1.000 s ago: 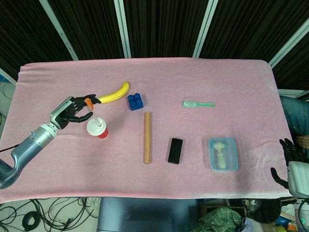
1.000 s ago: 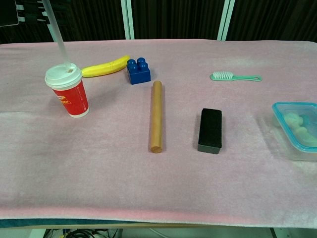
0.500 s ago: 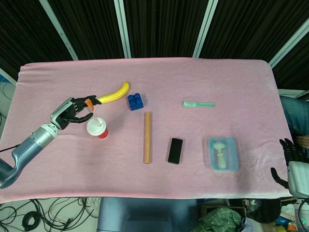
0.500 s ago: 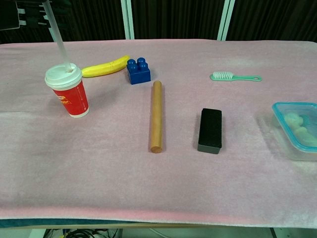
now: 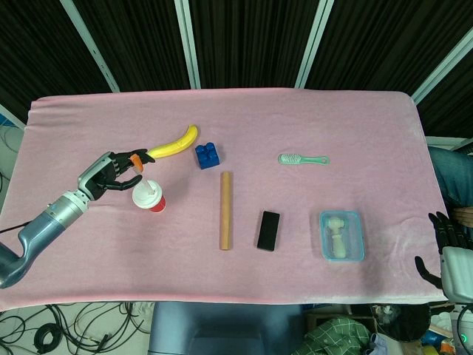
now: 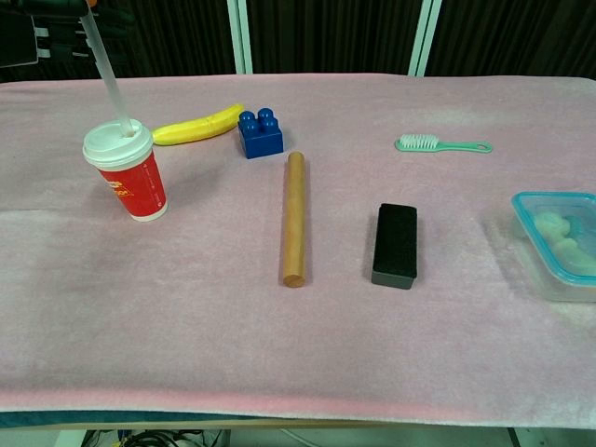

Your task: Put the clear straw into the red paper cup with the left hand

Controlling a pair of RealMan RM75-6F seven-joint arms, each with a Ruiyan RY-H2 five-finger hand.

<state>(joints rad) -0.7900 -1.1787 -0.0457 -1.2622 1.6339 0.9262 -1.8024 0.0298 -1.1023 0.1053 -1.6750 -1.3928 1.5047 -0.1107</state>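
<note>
Clear plastic straw (image 6: 109,79) stands tilted in the lid of the red paper cup (image 6: 130,174), its lower end at the white lid's opening and its upper end leaning up and to the left toward the black left hand (image 5: 114,171). In the head view that hand hovers just beside the cup's upper left, fingers curled together around the straw's orange top end; in the chest view the straw's top meets dark fingers (image 6: 60,5) at the frame's upper edge, so the hand appears to pinch the straw's upper end. The cup itself sits upright on the pink cloth-covered surface (image 5: 332,118), apart from the hand's palm.

Just beyond the hand lies a yellow banana (image 5: 174,143), and next to its tip a blue toy building block (image 5: 208,155). Further along the surface a light wooden cylindrical rod (image 5: 225,211) lies lengthwise, with a black rectangular eraser block (image 5: 268,230) beside it. A teal hairbrush (image 5: 301,159) rests well apart toward the far side, and a clear blue-rimmed plastic container (image 5: 342,235) holding a pale object sits near the right edge. The black right hand (image 5: 443,240) hangs off the surface's right corner, its fingers apart and holding nothing.
</note>
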